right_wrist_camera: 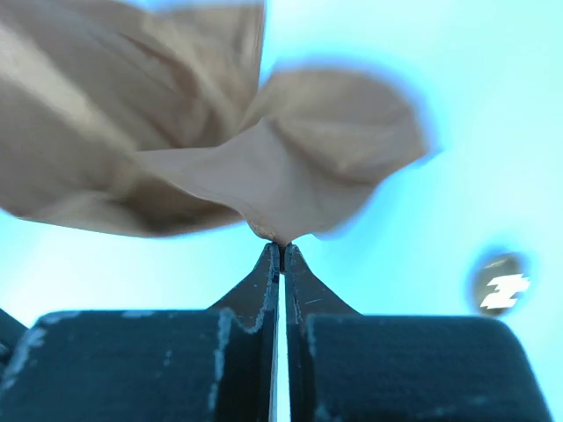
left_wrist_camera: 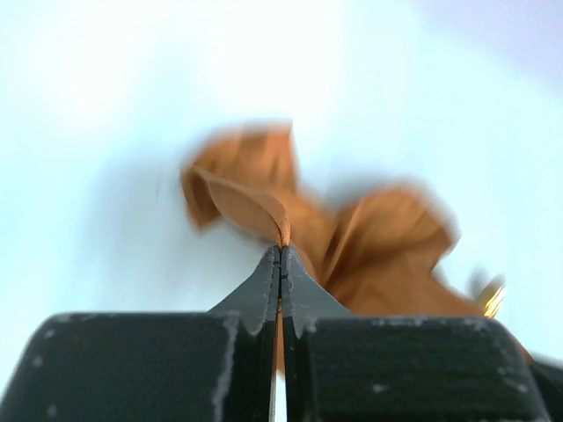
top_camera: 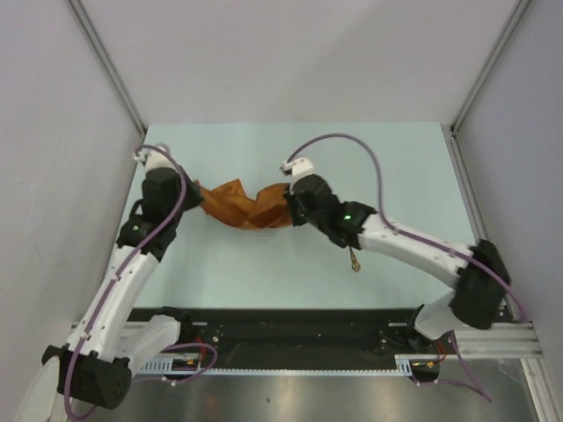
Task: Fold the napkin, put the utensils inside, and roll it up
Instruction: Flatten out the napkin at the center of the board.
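Top camera: fixed overhead behind the arm bases, looking down across the whole surface (top_camera: 264, 272). Left wrist camera: sits right behind left gripper (left_wrist_camera: 281, 255), facing out along it, close on napkin (left_wrist_camera: 369, 237). Right wrist camera: likewise behind right gripper (right_wrist_camera: 281, 251). All three views share the napkin.

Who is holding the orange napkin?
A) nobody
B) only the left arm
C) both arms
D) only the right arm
C: the left arm and the right arm each have their jaws pinched shut on an edge of the napkin.
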Robot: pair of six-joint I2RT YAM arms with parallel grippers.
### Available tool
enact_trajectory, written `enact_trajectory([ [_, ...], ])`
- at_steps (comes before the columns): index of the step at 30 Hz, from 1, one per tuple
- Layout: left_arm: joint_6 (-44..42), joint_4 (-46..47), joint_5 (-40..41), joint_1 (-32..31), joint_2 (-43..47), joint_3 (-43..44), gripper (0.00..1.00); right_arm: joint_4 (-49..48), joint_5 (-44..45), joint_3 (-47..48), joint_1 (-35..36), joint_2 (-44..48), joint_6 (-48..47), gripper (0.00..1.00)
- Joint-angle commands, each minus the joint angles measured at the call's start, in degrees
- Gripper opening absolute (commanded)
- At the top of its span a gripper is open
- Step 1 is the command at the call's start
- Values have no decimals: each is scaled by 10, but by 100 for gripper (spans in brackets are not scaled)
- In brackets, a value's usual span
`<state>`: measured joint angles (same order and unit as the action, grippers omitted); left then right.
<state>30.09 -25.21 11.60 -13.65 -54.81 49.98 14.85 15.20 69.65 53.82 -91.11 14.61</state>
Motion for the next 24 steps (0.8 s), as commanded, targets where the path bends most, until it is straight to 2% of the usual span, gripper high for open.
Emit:
enact_trajectory([
  [1,-44,16,94,8,47,139,0,18,108,26,-5,166,-81,0],
  [6,-81,53,128,8,101,238,0,-23,156,34,15,319,-143,0],
  [9,-107,59,126,8,116,306,0,-41,170,52,41,361,-186,0],
  [10,-114,44,124,8,115,353,0,-43,181,70,52,365,-196,0],
  [15,-158,-1,122,8,103,476,0,-86,214,101,115,374,-272,0],
  [18,-177,3,111,8,98,497,1,-112,216,115,115,363,-296,0],
  [24,-174,-55,94,8,51,512,2,-128,213,136,111,327,-321,0],
])
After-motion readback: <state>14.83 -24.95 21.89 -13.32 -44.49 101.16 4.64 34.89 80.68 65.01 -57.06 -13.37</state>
